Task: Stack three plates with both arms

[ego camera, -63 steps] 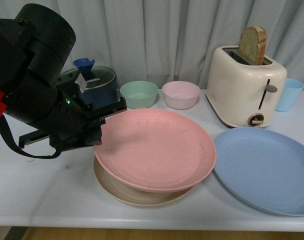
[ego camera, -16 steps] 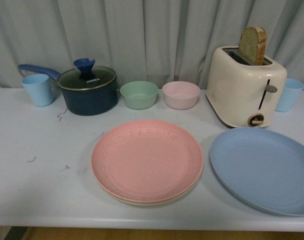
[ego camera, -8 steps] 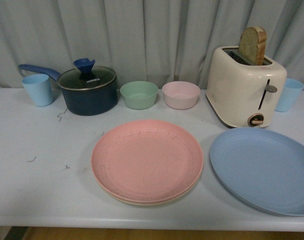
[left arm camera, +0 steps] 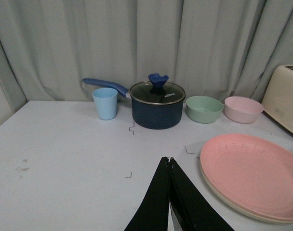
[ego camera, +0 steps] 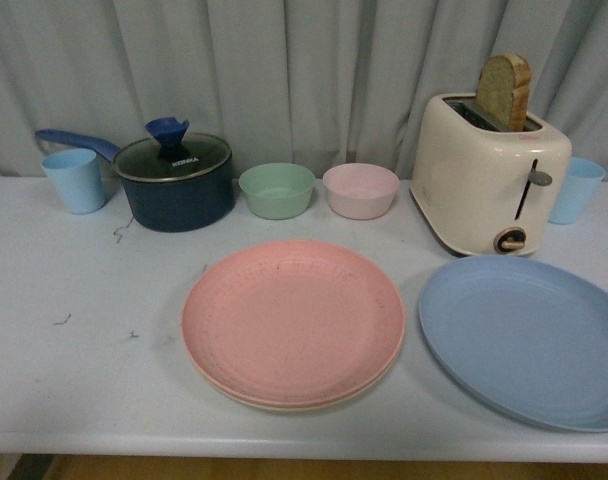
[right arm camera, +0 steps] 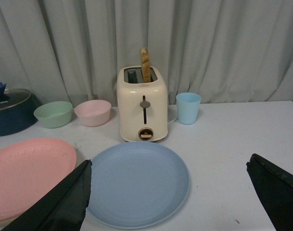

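Eyeing the blue plate (ego camera: 529, 340), unstacked beside the pink plate (ego camera: 292, 322).
My left gripper (left arm camera: 169, 161) pinched together, right gripper (right arm camera: 166, 168) gaping (both empty); a shallow rim grip could slip.

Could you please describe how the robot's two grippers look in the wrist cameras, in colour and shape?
The left gripper has plain matte black fingers, flat and tapering to a narrow tip. The right gripper has matte black fingers too, seen as broad wedges with blunt ends. No cables, labels or markings show. The arms themselves are outside every view.
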You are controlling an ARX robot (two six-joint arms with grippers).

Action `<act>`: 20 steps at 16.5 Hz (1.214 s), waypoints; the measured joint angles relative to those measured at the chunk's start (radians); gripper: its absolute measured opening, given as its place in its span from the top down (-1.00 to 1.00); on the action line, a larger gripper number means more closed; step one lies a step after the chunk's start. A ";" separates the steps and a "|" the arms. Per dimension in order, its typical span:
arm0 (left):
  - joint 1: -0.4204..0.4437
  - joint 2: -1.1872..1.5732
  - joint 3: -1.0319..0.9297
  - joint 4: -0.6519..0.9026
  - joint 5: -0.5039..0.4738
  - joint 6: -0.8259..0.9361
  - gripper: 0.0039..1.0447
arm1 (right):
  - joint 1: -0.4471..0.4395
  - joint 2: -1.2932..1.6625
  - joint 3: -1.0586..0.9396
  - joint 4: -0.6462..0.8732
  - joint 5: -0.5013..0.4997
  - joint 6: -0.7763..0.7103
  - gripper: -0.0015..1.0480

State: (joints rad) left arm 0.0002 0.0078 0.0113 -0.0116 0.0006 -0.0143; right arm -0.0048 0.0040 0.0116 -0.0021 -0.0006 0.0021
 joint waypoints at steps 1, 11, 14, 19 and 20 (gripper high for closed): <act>0.000 0.000 0.000 0.004 0.000 0.000 0.97 | 0.000 0.000 0.000 -0.002 0.000 0.000 -0.87; 0.000 0.000 0.000 0.009 0.000 0.000 -0.73 | -0.105 0.367 0.166 -0.207 -0.181 -0.024 -0.87; 0.000 0.000 0.000 0.008 -0.001 0.002 -0.91 | -0.151 0.580 0.251 -0.130 -0.188 -0.051 -0.87; 0.000 0.000 0.000 0.008 0.000 0.002 -0.88 | -0.192 1.028 0.445 0.003 -0.209 -0.105 -0.87; 0.000 0.000 0.000 0.008 -0.001 0.002 -0.88 | -0.193 1.317 0.599 0.056 -0.167 -0.144 -0.87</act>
State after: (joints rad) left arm 0.0002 0.0082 0.0113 -0.0036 -0.0002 -0.0128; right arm -0.1974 1.3212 0.6106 0.0540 -0.1673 -0.1421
